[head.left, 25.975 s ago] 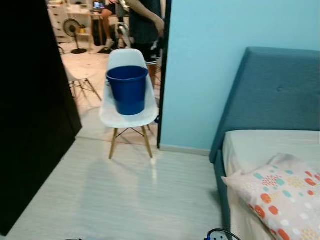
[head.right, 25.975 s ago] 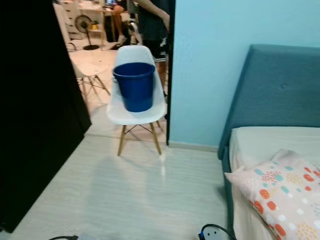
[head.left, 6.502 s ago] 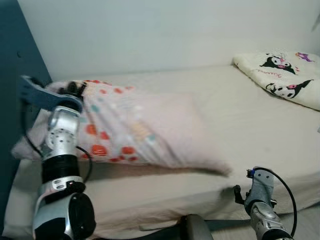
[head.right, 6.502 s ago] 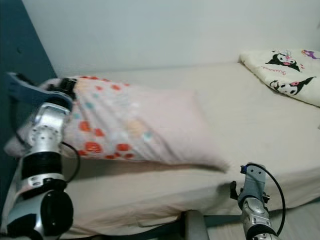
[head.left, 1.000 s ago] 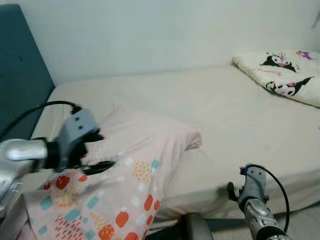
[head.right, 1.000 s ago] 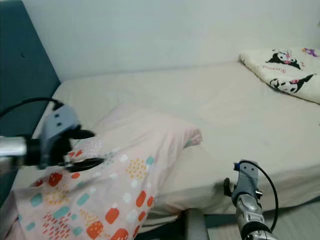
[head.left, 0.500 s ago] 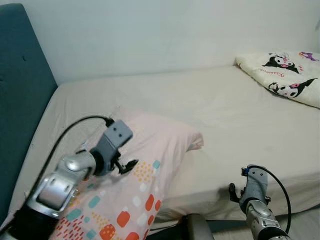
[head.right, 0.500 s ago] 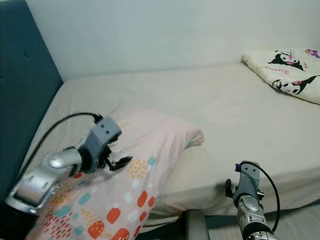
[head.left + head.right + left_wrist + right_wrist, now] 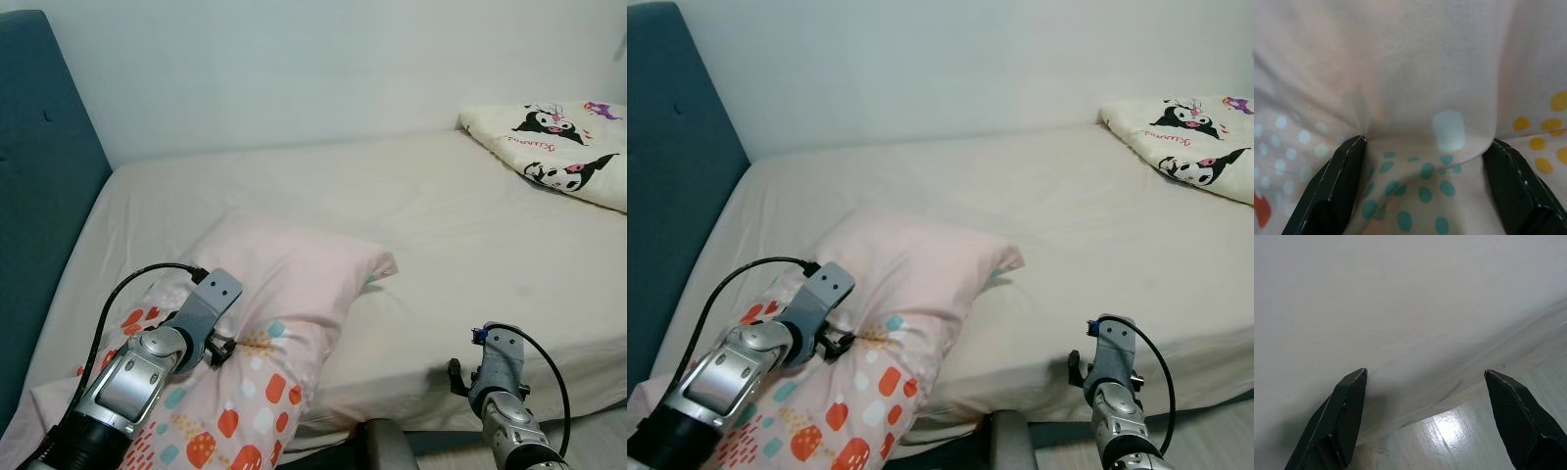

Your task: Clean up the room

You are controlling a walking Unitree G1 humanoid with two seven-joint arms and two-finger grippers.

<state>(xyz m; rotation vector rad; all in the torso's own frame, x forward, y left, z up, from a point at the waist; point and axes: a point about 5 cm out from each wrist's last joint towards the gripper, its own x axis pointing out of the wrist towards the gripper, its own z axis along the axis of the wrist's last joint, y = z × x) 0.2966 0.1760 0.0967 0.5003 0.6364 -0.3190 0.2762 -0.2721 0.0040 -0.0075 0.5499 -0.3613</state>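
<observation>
1. You are at the pillow-placing step: the spotted pillow (image 9: 265, 323) lies on the bed (image 9: 411, 225), near its front edge and short of the blue headboard (image 9: 39, 186).
2. Your left gripper (image 9: 1425, 147) has its fingers spread wide, both tips pressed into the pillow cloth without pinching it.
3. Next, I judge, you must lift clear or nudge the pillow toward the headboard.
4. Your right gripper (image 9: 1425, 377) hangs low by the bed's side, fingers wide apart, holding nothing.

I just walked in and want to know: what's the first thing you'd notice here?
The pink spotted pillow, lying at the near edge of the bed, with the robot's left hand pressed open into it. Then the cartoon blanket at the bed's far right.
</observation>
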